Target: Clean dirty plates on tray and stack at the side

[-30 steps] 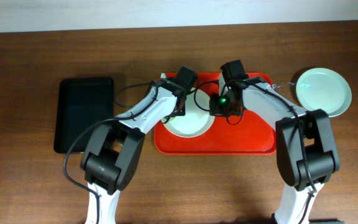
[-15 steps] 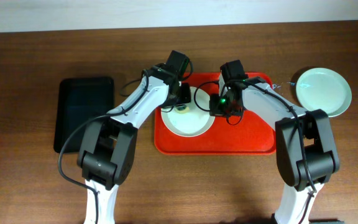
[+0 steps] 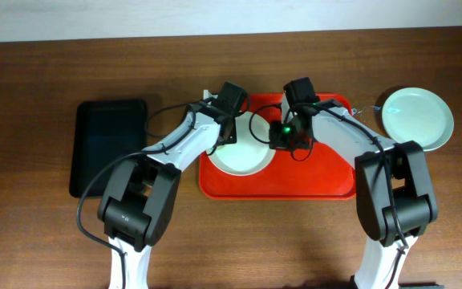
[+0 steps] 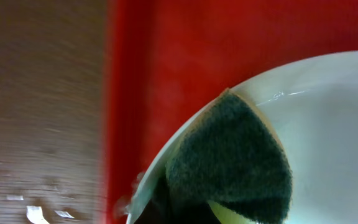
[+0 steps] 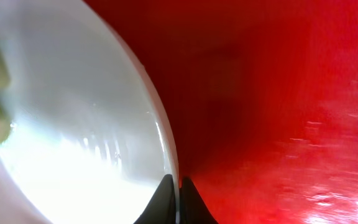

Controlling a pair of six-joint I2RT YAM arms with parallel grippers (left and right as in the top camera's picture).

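A white plate [image 3: 245,151] lies on the left part of the red tray [image 3: 311,178]. My right gripper [image 3: 277,138] is shut on the plate's right rim; in the right wrist view its two dark fingertips [image 5: 165,200] pinch the rim of the plate [image 5: 73,124]. My left gripper [image 3: 228,136] holds a dark green sponge with a yellow underside [image 4: 232,162] pressed on the plate's left rim [image 4: 328,124]; its fingers are hidden behind the sponge. A pale green plate [image 3: 416,118] lies on the table to the right of the tray.
A smaller black tray [image 3: 108,144] lies on the wooden table at the left. The right half of the red tray [image 5: 278,93] is bare. Small glints of light show on the table beside the tray's left rim.
My left gripper swept the sponge back and forth over the plate's left rim, in toward the plate's upper middle and back. The right gripper stayed on the plate's right rim.
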